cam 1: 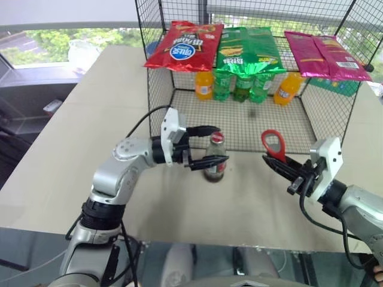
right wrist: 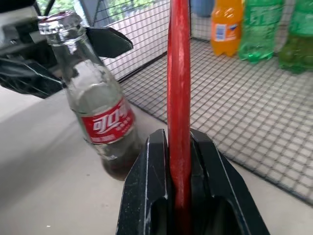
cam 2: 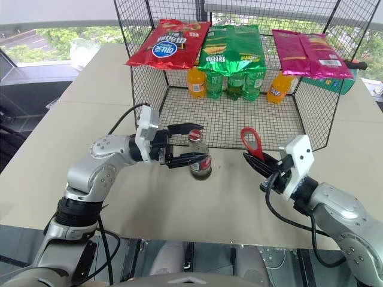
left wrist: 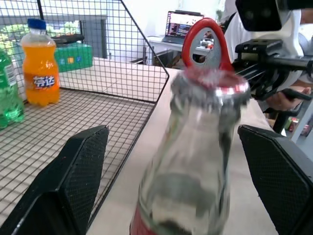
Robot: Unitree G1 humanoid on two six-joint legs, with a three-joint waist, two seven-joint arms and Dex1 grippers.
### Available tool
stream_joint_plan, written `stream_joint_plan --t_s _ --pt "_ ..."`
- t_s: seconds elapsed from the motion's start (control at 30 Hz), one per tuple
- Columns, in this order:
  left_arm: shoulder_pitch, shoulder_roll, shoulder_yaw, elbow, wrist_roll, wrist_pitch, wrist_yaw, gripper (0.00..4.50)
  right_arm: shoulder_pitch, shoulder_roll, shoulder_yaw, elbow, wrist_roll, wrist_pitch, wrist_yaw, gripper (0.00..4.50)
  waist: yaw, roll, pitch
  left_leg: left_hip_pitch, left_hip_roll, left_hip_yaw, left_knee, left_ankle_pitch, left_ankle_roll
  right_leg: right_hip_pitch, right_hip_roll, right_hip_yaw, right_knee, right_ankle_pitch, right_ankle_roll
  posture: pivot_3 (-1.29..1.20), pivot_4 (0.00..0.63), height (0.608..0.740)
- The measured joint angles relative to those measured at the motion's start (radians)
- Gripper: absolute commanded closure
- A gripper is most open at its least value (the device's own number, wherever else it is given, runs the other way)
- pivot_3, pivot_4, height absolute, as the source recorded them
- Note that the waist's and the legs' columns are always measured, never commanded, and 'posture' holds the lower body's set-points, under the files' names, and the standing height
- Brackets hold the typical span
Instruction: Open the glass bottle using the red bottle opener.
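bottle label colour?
Red band with white lettering on the glass bottle; clearest in the right wrist view.

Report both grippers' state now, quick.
Left gripper: open, jaws on either side of the small clear glass cola bottle, not gripping.
Right gripper: shut on the flat red bottle opener.

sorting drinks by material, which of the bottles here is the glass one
The glass bottle on the table before the wire rack, between the left gripper's open fingers; the others are plastic, inside the rack.

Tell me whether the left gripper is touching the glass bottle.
Apart. In the left wrist view, both fingers of the left gripper stand clear of the glass bottle, with open gaps either side.
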Motion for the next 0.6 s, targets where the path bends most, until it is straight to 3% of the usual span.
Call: stream_joint_plan --t_s 0.07,0.17,0.3,0.33,0.5,0.6 --pt "-0.012 -0.002 -0.014 0.007 -0.001 0.012 -0.007 0.13 0.023 0.014 0.005 0.011 -0.062 -0.046 0.025 4.50 0.000 0.000 0.000 0.000 0.000 0.000 0.001 0.000 0.000 0.000 0.000 0.000 0.001 0.000 0.000 0.00 0.150 0.740" --pt "-0.018 -0.007 -0.027 0.014 0.000 0.018 -0.015 0.93 0.030 0.025 0.027 0.012 -0.119 -0.091 0.048 4.50 -0.001 0.000 0.000 0.000 0.000 0.000 0.002 0.000 0.000 0.000 0.000 0.000 0.002 0.000 0.000 0.00 0.150 0.740" --pt "-0.031 -0.010 -0.039 0.024 0.000 0.014 -0.029 2.74 0.001 0.029 0.098 0.010 -0.219 -0.140 0.070 4.50 -0.001 0.000 0.000 0.000 0.000 0.000 0.005 0.000 0.000 0.000 0.000 0.000 0.004 0.000 0.000 0.00 0.150 0.740" --pt "-0.040 -0.008 -0.032 0.026 0.001 0.012 -0.028 2.95 -0.015 0.029 0.117 0.010 -0.246 -0.148 0.074 4.50 -0.001 0.000 0.000 0.000 0.000 0.000 0.005 0.000 0.000 0.000 0.000 0.000 0.005 0.000 0.000 0.00 0.150 0.740" --pt "-0.056 -0.004 -0.023 0.029 -0.003 0.008 -0.037 3.16 -0.160 0.036 0.242 0.040 -0.418 -0.205 0.082 4.50 0.000 0.000 0.000 0.000 0.000 0.000 0.006 0.000 0.000 0.000 0.000 0.000 0.005 0.000 0.000 0.00 0.150 0.740" --pt "-0.059 -0.005 -0.023 0.029 -0.001 0.007 -0.040 3.21 -0.293 0.057 0.362 0.139 -0.633 -0.311 0.058 4.50 -0.005 0.001 0.000 0.000 0.000 0.001 0.007 0.000 0.000 0.000 0.000 0.001 0.005 0.000 0.000 0.00 0.150 0.740"
